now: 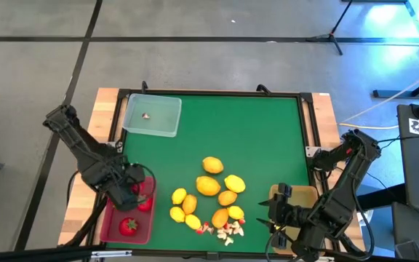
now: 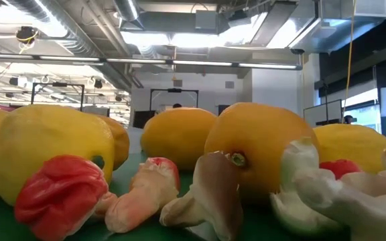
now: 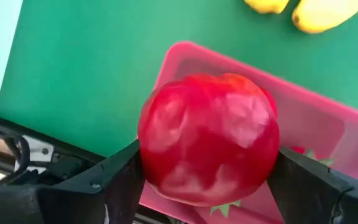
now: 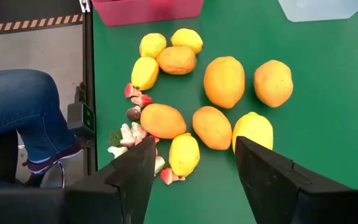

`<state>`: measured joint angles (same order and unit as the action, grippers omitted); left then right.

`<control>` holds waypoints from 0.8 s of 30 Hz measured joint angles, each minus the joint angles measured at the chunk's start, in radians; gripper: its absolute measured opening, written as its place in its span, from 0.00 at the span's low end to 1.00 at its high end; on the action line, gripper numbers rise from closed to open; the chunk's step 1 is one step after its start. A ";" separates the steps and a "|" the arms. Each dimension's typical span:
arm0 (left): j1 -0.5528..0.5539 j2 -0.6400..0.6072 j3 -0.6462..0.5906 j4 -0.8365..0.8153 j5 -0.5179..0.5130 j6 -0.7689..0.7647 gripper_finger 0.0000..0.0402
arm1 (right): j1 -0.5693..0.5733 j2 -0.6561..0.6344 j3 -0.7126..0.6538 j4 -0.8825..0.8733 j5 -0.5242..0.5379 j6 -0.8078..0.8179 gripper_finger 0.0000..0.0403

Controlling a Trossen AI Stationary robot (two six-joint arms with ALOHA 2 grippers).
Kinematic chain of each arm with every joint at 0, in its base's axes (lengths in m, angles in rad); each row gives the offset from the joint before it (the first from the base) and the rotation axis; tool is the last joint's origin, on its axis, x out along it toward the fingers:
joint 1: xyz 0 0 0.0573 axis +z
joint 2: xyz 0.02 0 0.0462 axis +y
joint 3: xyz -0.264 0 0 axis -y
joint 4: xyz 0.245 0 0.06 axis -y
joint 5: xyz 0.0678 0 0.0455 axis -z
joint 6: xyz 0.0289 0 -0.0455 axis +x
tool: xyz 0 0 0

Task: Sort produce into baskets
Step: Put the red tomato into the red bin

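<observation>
Left jaws clamped on a tomato [image 3: 209, 138], glossy red, rounded, held above the red tray [image 1: 111, 224]. Right jaws parted, nothing between them.

Left gripper [image 1: 131, 191] hangs over the tray's far end; a second tomato [image 1: 128, 226] lies inside near the front. The tray is pink-red plastic, shallow, rectangular with rounded corners, at the mat's front-left corner.

Right gripper [image 1: 276, 212] sits at the mat's front-right edge, over the tan tray [image 1: 304, 194], which the arm mostly covers.

Lemons [image 1: 208, 186]: matte, pebbled ovals, yellow to orange, in a loose cluster front-centre. Small white-and-red bits [image 1: 227, 230], lumpy and irregular, lie just in front of them, near the front edge.

Clear tray [image 1: 152, 115] is translucent, at the far-left corner, with one small bit [image 1: 146, 116] inside.

The green mat [image 1: 253, 138] is bare and flat across the far-right half and between the clear tray and the lemons. A dark frame rims it. A person's jeans-clad leg [image 4: 17, 99] is beside the table's front.
</observation>
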<state>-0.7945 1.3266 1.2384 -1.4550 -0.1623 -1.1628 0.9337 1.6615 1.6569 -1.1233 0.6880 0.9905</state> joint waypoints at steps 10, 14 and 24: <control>-0.077 0.000 -0.138 0.042 0.025 -0.165 0.72 | 0.000 0.000 0.000 0.005 0.000 0.000 0.55; -0.073 0.000 -0.175 0.130 0.077 -0.170 0.72 | 0.000 0.000 0.000 0.005 0.000 0.000 0.55; -0.071 0.001 -0.217 0.160 0.081 -0.218 0.72 | 0.000 0.000 0.000 0.005 0.000 -0.001 0.55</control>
<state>-0.8654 1.3273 1.0217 -1.2946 -0.0814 -1.3808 0.9337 1.6611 1.6569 -1.1184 0.6876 0.9897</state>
